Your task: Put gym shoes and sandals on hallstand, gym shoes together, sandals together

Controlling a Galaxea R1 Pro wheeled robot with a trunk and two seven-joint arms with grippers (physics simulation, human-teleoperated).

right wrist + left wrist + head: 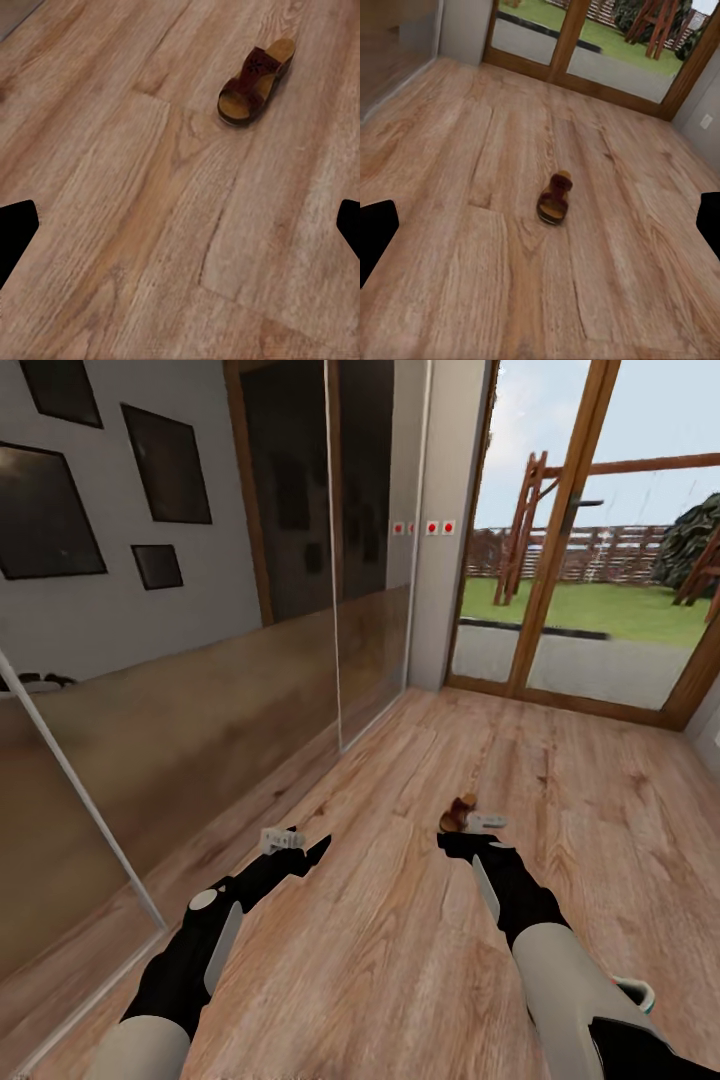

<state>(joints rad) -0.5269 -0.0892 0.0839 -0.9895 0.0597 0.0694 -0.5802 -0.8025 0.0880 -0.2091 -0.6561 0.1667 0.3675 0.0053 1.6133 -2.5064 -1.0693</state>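
Note:
One brown sandal (458,813) with a tan insole lies on the corridor floor (400,940), just beyond my right gripper (472,832). The same sandal (555,199) shows ahead of the open left gripper (544,236), and the sandal (255,81) lies just beyond the open right gripper (187,225). Neither holds anything. My left gripper (300,845) hovers over bare planks to the sandal's left. A white gym shoe (636,992) with green and red trim peeks out beside my right forearm. The hallstand is out of view.
A mirrored sliding-door wardrobe (200,690) runs along the left side. Ahead, a wood-framed glass door (580,560) looks onto a garden. Wood planks stretch between the wardrobe and the right wall.

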